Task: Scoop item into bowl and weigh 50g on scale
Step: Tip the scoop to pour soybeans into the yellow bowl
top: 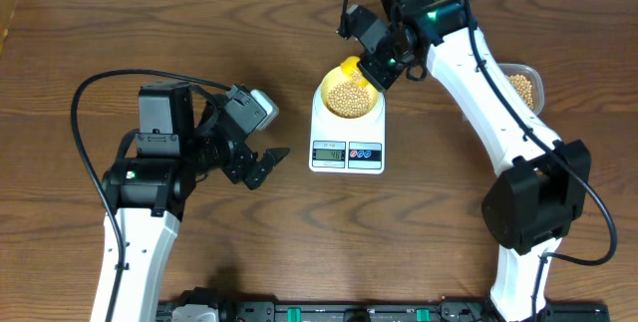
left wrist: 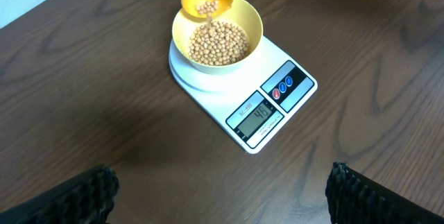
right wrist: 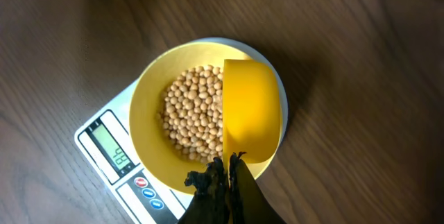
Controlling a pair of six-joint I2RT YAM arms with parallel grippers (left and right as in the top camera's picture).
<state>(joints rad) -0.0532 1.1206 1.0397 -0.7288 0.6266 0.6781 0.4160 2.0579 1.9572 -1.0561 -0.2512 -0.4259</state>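
Spreading under everything is the brown wooden surface. On it lies the white rounded-rectangular digital scale, and the small pale yellow-green bowl stands on its platform. A clear plastic tub sits well apart at the right, partly behind the right arm. The bright yellow scoop hangs tilted over the bowl and covers part of its rim. Small round tan beans lie in the bowl; a few are in the scoop. The right arm reaches over the scale, and the right pincer is pressed together, pinching the scoop. The left arm is bent, left of the scale, and the left pincer is spread wide.
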